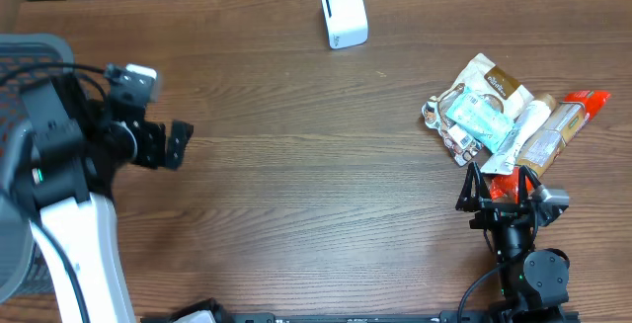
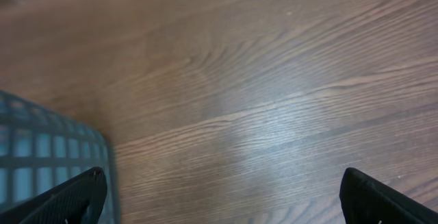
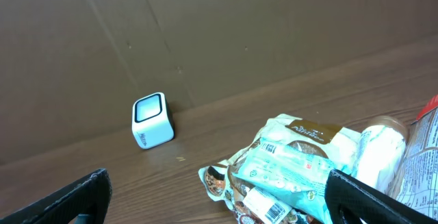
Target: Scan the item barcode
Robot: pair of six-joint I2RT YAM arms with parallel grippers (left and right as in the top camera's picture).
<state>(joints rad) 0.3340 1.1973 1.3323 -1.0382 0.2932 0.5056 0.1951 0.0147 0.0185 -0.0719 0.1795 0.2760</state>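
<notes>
right gripper (image 1: 497, 179), jaws spread wide and empty, has the item pile (image 1: 484, 116) close at twelve o'clock; left gripper (image 1: 182, 143) far off.

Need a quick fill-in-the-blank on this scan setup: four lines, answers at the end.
1. The scanner is ___ in colour.
2. The left gripper and the right gripper both stand ___.
3. The pile of packets lies just ahead of the ___ gripper.
4. The grey mesh basket sits beside the ___ gripper.
Answers: white; open; right; left.
</notes>
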